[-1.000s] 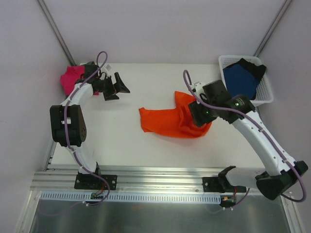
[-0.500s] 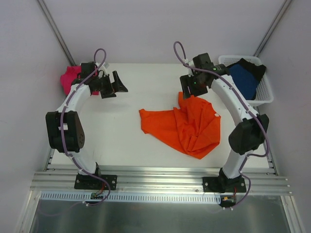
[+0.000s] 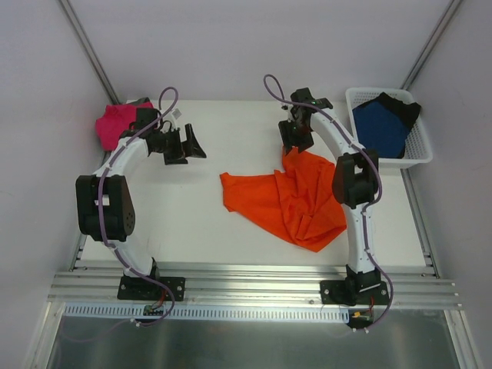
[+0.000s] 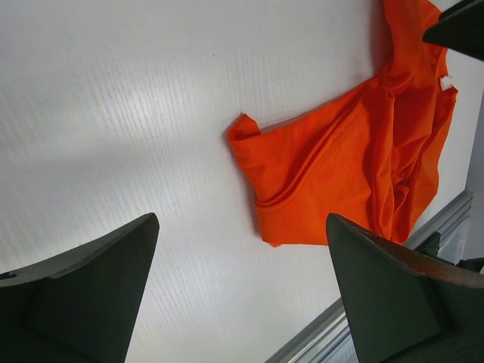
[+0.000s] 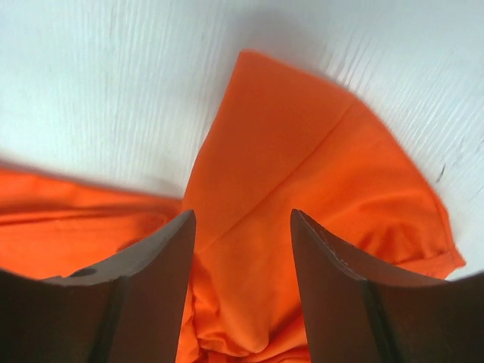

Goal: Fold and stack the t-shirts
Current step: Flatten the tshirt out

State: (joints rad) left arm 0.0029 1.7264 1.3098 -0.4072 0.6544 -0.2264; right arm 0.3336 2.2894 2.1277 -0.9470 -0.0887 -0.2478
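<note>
Sprawling orange t-shirt [image 3: 292, 201], soft and creased; finely ribbed white table [image 3: 184, 207]

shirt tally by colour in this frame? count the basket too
Orange t-shirt: 1
Magenta-pink t-shirt: 1
Dark blue t-shirt: 1
Black t-shirt: 1
White mesh basket: 1
Total: 5
</note>
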